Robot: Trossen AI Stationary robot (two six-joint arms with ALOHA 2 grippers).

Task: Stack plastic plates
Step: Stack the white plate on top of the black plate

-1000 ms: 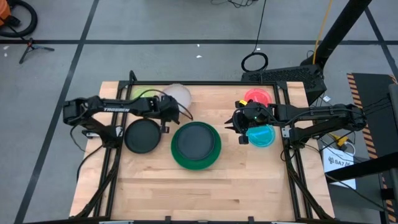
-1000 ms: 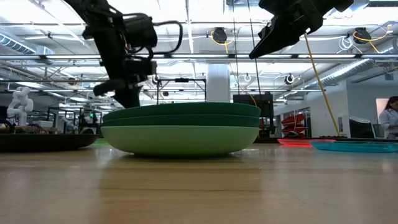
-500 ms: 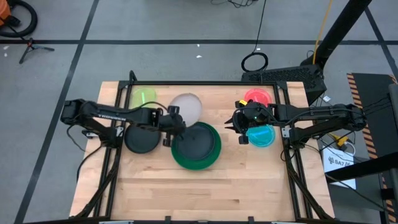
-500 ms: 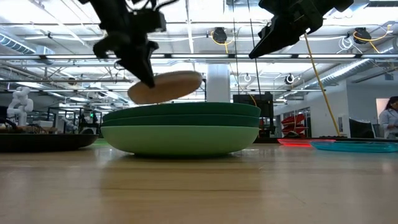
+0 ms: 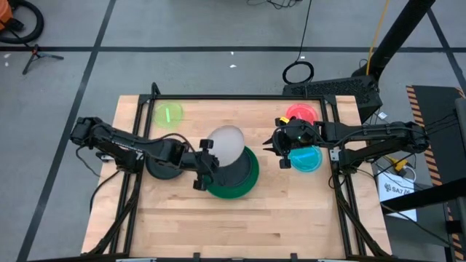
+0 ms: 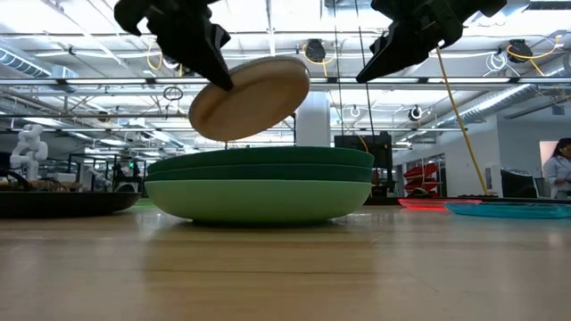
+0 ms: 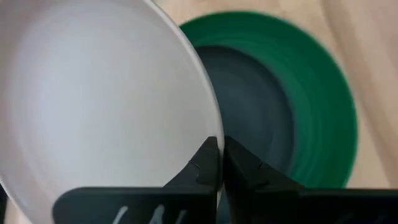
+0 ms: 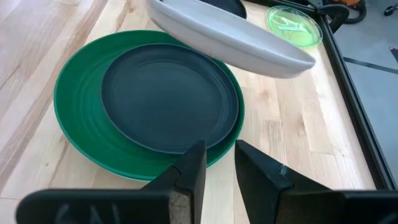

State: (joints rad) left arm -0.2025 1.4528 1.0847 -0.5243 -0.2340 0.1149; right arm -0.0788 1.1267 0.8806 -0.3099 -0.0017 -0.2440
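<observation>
Carried over from eleven o'clock, the white plate (image 5: 227,141) now hangs tilted above the green stack (image 5: 240,182), its rim pinched in the left claw (image 5: 205,155); next, level and lower it onto the grey plate (image 8: 169,96).

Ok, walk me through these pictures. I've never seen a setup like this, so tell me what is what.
Two dark robot arms work at a wooden table. One camera looks straight down, one sits at table height, and one rides on each wrist. The left gripper is shut on the rim of a white plate, carrying it tilted above a stack of green plates topped by a dark grey plate. A black plate lies beside the stack, a lime plate farther back. The right gripper waits in the air, holding nothing, near the red plate and cyan plate.
</observation>
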